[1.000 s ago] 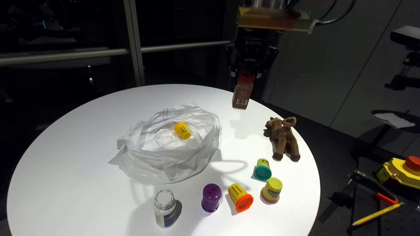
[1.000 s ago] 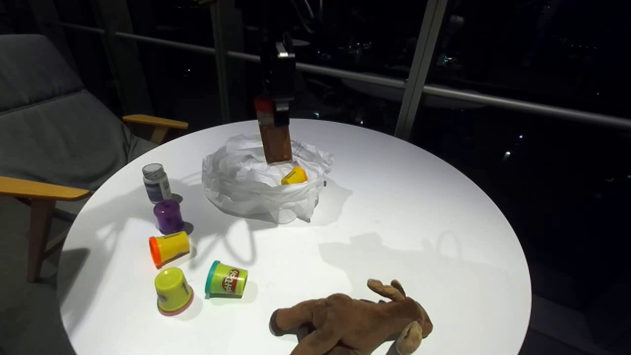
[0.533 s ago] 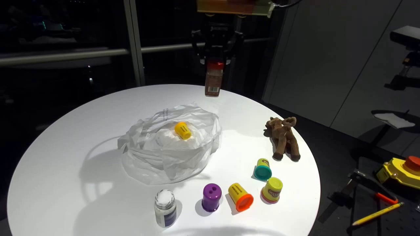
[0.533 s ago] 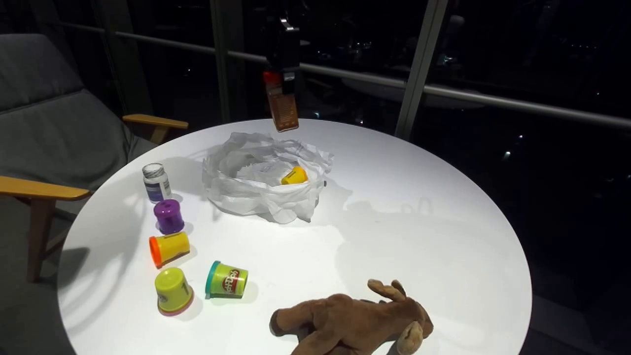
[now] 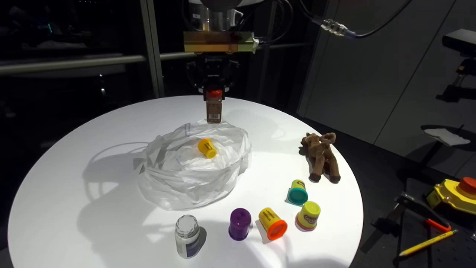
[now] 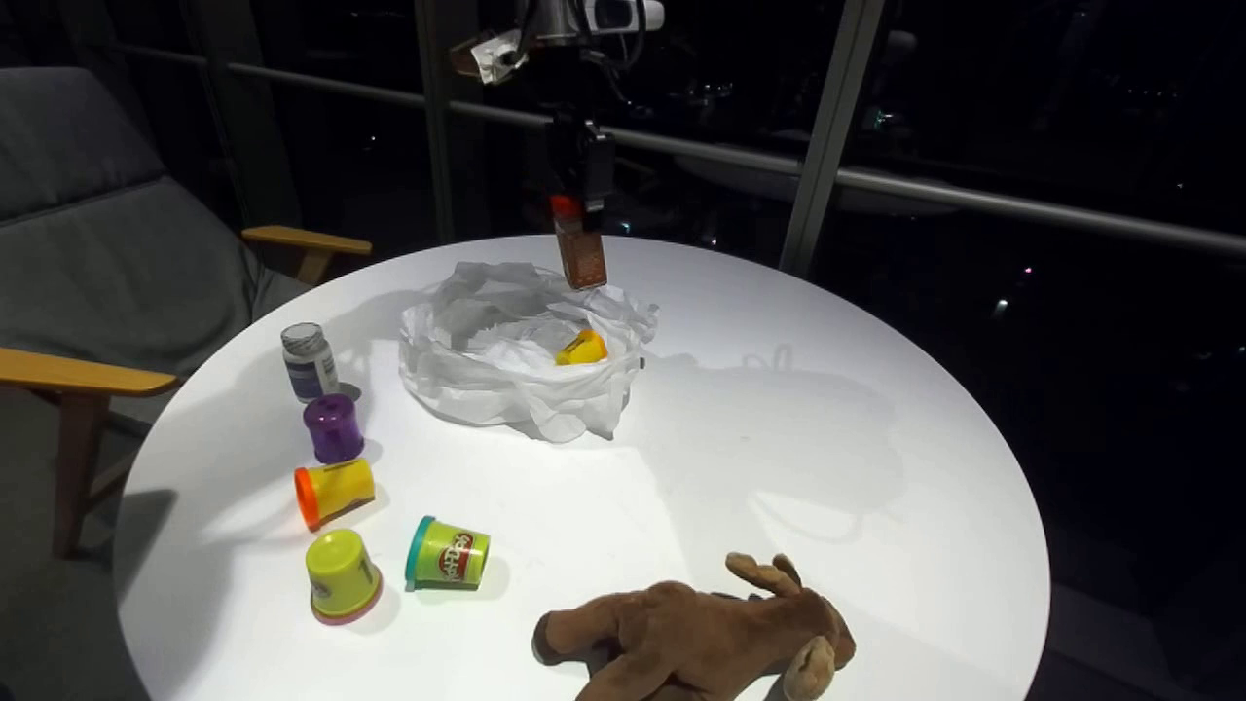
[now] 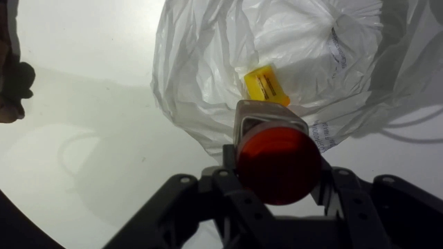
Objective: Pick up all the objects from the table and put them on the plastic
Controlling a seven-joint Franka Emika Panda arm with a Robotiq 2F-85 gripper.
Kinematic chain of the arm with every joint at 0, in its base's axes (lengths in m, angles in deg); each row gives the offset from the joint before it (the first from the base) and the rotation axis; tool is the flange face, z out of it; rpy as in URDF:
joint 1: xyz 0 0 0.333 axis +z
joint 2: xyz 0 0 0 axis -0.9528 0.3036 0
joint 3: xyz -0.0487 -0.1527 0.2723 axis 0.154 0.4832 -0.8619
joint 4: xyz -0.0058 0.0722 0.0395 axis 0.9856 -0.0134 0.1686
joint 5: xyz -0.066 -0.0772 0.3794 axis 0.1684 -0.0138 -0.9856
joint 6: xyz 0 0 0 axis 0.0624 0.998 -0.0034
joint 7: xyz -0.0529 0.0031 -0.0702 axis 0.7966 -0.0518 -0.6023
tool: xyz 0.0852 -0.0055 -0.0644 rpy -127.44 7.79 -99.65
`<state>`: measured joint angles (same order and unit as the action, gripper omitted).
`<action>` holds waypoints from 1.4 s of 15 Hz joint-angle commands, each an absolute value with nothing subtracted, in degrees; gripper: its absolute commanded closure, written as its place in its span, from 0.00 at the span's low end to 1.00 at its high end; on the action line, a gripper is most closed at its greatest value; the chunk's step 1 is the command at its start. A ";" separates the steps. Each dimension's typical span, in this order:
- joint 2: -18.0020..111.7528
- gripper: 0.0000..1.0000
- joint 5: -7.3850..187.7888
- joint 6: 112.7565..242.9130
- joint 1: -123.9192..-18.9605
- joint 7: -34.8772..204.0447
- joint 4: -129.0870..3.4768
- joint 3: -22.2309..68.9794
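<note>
Gripper (image 5: 214,96) closed around the red-capped bottle (image 5: 214,111), which hangs near the rim of the bag (image 5: 197,182), toward the far edge of the table (image 5: 55,193) in an exterior view. Risk: let go here (clearance hard to judge), it could snag the limp rim and tip outward, or strike the yellow tub (image 5: 207,148) inside.

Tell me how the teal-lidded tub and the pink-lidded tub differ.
The teal-lidded tub lies on its side; the pink-lidded tub stands upside down on its lid. The teal-lidded tub is nearer the toy than the pink-lidded tub. Both have yellow-green bodies and rest on the table.
</note>
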<state>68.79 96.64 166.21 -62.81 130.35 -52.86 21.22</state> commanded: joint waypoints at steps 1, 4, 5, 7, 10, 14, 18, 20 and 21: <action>75.37 0.76 94.43 162.75 -62.68 127.07 -43.01 21.37; 79.21 0.76 93.53 163.68 -62.90 124.90 -39.71 21.61; 80.40 0.76 93.36 163.93 -62.89 124.27 -38.37 21.71; 82.66 0.76 93.05 164.43 -62.66 123.54 -36.03 21.75; 85.41 0.76 91.75 164.07 -62.80 122.31 -32.55 21.29; 88.50 0.76 86.95 161.38 -63.66 119.42 -29.16 19.53; 91.18 0.76 85.62 159.09 -62.89 118.40 -27.50 20.04; 92.39 0.76 86.05 159.73 -62.47 118.28 -27.03 20.54; 92.69 0.42 86.13 159.50 -62.39 118.02 -26.89 20.53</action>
<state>90.14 86.90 161.38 -62.78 119.53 -31.28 20.12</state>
